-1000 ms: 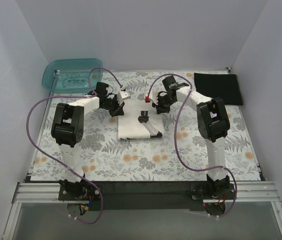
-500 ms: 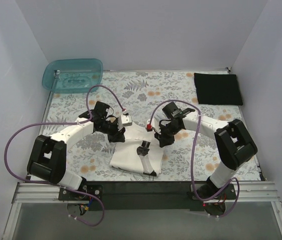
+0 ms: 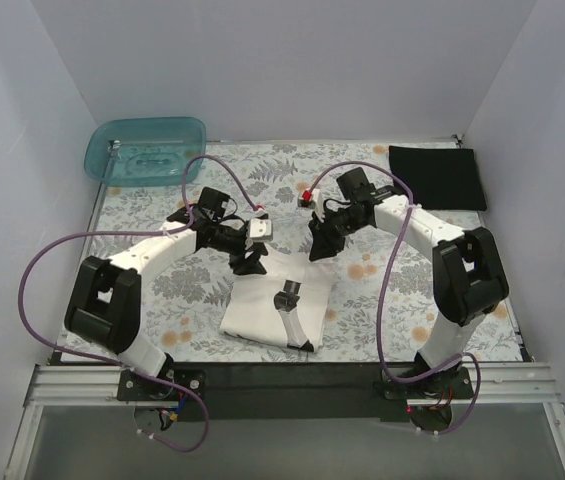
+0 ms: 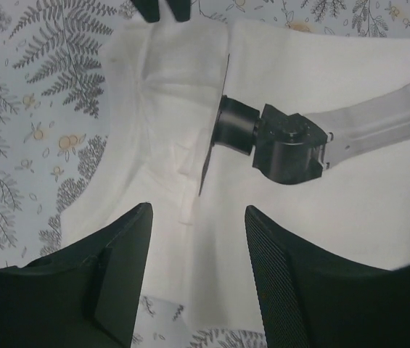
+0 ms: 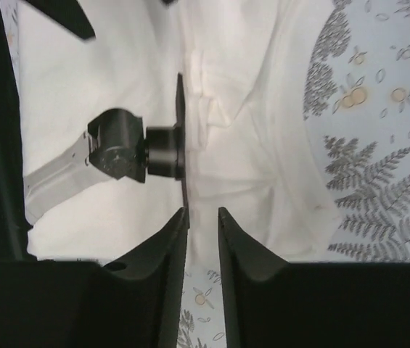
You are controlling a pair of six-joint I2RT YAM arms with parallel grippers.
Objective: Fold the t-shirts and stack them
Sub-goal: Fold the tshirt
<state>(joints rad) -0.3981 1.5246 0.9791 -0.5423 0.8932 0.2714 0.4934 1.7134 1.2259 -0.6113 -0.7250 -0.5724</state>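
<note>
The cream-white t-shirt [image 3: 262, 312] lies folded on the patterned cloth near the table's front middle, and also fills the left wrist view [image 4: 350, 210] and the right wrist view [image 5: 81, 80]. My left gripper [image 3: 253, 264] hovers over its far left edge, open, with nothing between the fingers [image 4: 128, 268]. At the far right edge my right gripper [image 3: 319, 246] stands a little open and holds nothing; bare cloth shows in its narrow gap [image 5: 202, 217]. The black t-shirt [image 3: 437, 178] lies folded flat at the back right.
A black and grey tool-like design is printed on the white shirt [image 4: 284, 145] [image 5: 128, 152]. A translucent teal tub [image 3: 146, 150] stands at the back left. The floral cloth [image 3: 402, 300] covers the table, with white walls on three sides.
Both grippers, shut a second ago, dragged the white shirt toward the near edge, then opened, let go of its far edge and drew back a little.
</note>
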